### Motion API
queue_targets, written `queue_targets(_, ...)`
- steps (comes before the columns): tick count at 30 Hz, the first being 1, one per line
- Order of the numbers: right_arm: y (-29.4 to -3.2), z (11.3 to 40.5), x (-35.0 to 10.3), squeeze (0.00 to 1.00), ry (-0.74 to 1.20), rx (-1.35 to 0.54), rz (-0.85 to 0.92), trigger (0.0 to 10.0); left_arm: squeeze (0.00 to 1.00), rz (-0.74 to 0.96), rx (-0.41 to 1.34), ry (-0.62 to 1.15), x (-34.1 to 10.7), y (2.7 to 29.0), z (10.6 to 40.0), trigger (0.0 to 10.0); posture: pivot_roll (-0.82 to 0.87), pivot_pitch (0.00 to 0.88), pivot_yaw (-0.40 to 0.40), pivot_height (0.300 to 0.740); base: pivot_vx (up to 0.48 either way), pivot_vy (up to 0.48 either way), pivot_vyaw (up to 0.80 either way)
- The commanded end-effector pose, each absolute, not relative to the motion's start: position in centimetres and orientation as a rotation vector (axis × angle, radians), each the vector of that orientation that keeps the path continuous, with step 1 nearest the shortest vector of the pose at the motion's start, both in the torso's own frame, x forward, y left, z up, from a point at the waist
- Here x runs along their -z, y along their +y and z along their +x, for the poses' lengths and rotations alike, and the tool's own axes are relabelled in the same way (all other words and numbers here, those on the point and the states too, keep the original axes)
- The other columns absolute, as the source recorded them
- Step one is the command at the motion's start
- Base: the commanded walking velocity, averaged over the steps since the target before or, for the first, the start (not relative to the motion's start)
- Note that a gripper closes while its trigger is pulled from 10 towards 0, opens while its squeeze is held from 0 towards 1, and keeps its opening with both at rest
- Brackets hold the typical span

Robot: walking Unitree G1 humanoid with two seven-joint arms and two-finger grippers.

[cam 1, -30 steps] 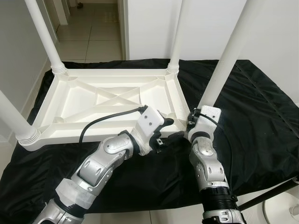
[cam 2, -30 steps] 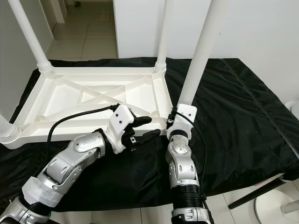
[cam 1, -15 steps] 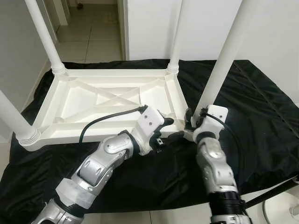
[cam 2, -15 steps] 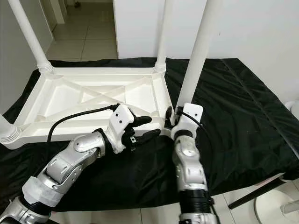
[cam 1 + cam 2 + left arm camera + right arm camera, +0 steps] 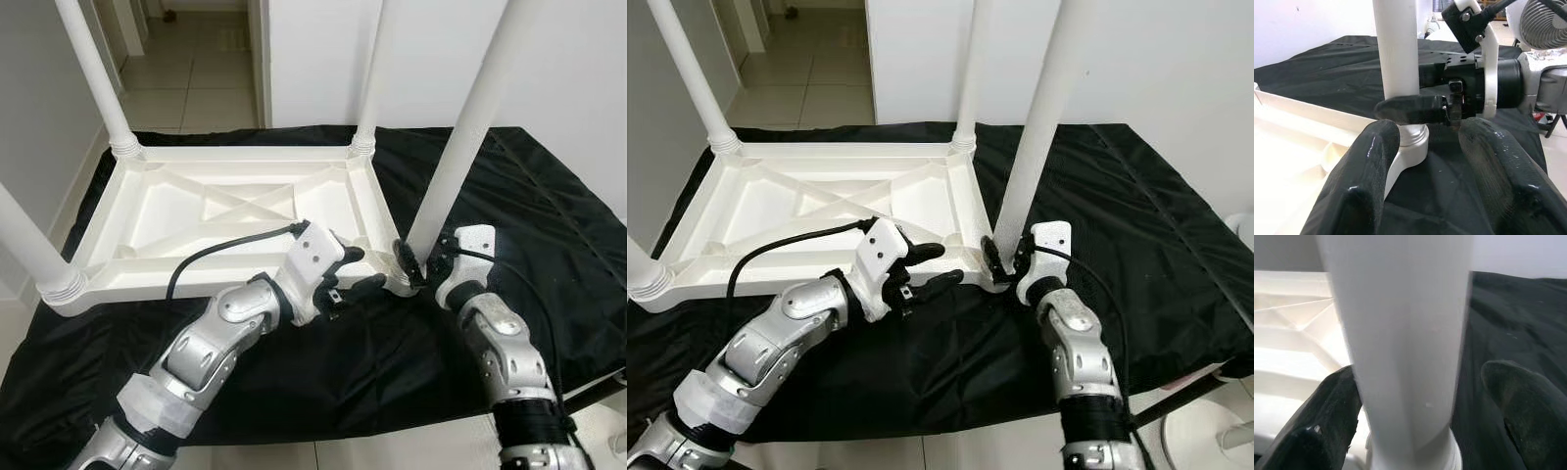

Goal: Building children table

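Left eye view shows a white plastic children's table (image 5: 235, 211) lying upside down on a black cloth (image 5: 529, 225), its ribbed underside facing up so the leg sockets can be reached from above. Four white legs rise from its corners; the near right leg (image 5: 460, 147) is the one in hand. The right gripper (image 5: 419, 264) sits low at the base of that leg, just above the corner socket (image 5: 397, 282), its two black fingers spread to either side of the tube. In the right wrist view the fingers (image 5: 1334, 406) flank the leg with a gap visible on the far side, so I judge the gripper to be open around the leg, not clamped on it (the near finger may be brushing the tube; too close to tell).

The left gripper (image 5: 353, 274) hovers above the table's near edge just beside the same corner, fingers apart and holding nothing. It is not pressing or steadying the frame while the leg is turned or pushed home.

The low grasp point makes sense, since force applied near the collar seats the leg without levering the long tube sideways. The remaining three legs look seated in their corners.
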State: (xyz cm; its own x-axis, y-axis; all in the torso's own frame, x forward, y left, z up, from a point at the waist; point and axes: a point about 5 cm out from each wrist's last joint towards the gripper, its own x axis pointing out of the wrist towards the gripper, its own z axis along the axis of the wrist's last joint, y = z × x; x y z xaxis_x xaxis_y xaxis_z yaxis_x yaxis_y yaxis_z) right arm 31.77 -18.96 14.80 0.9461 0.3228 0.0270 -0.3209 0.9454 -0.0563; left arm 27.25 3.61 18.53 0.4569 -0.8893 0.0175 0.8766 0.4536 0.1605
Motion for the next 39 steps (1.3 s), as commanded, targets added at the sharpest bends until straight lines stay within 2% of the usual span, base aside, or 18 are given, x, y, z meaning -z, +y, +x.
queue_targets(1,-18.6,32.1,-14.8,0.0,-0.032,-0.393,-0.071,10.0,0.0,0.156,1.18,-0.093,-18.4,3.4,27.1,10.0,-0.07,0.0,0.0,0.74,0.0,0.0,0.0)
queue_targets(12,-17.8,34.5,-14.5,0.0,0.047,-0.598,-0.157,10.0,0.0,0.158,1.171,-0.107,-18.6,3.3,27.2,10.0,-0.05,0.0,-0.013,0.74,0.0,0.0,0.0)
queue_targets(13,-17.8,34.6,-14.4,0.0,0.061,-0.618,-0.172,8.0,0.0,0.158,1.167,-0.109,-18.7,3.3,27.2,10.0,-0.05,0.0,-0.015,0.74,0.0,0.0,0.0)
queue_targets(14,-17.7,34.7,-14.2,0.0,0.074,-0.634,-0.178,3.8,0.0,0.157,1.164,-0.111,-18.7,3.4,27.2,10.0,-0.05,0.0,-0.019,0.74,0.0,0.0,0.0)
queue_targets(15,-17.7,34.8,-14.1,0.0,0.081,-0.643,-0.182,3.8,0.0,0.157,1.162,-0.112,-18.8,3.4,27.3,10.0,-0.05,0.0,-0.019,0.74,0.0,0.0,0.0)
queue_targets(16,-17.7,34.8,-13.9,0.0,0.094,-0.653,-0.183,0.0,0.0,0.157,1.16,-0.112,-18.8,3.4,27.2,10.0,-0.05,0.0,-0.022,0.74,0.0,0.0,0.0)
queue_targets(28,-18.5,34.6,-12.9,0.0,0.135,-0.663,-0.171,0.0,0.0,0.153,1.154,-0.112,-18.7,3.4,27.2,10.0,-0.05,0.0,-0.023,0.74,0.0,0.0,0.0)
queue_targets(29,-18.7,34.6,-12.8,0.0,0.133,-0.643,-0.169,4.4,0.0,0.153,1.156,-0.112,-18.7,3.4,27.2,10.0,-0.05,0.0,-0.023,0.74,0.0,0.0,0.0)
queue_targets(30,-18.9,34.6,-12.8,0.0,0.131,-0.621,-0.161,10.0,0.0,0.153,1.157,-0.112,-18.7,3.4,27.2,10.0,-0.05,0.0,-0.02,0.74,0.0,0.0,0.0)
queue_targets(39,-19.6,34.6,-12.8,0.0,0.117,-0.485,-0.163,10.0,0.0,0.163,1.155,-0.115,-18.5,3.2,27.2,10.0,-0.06,0.0,-0.017,0.74,0.0,0.0,0.0)
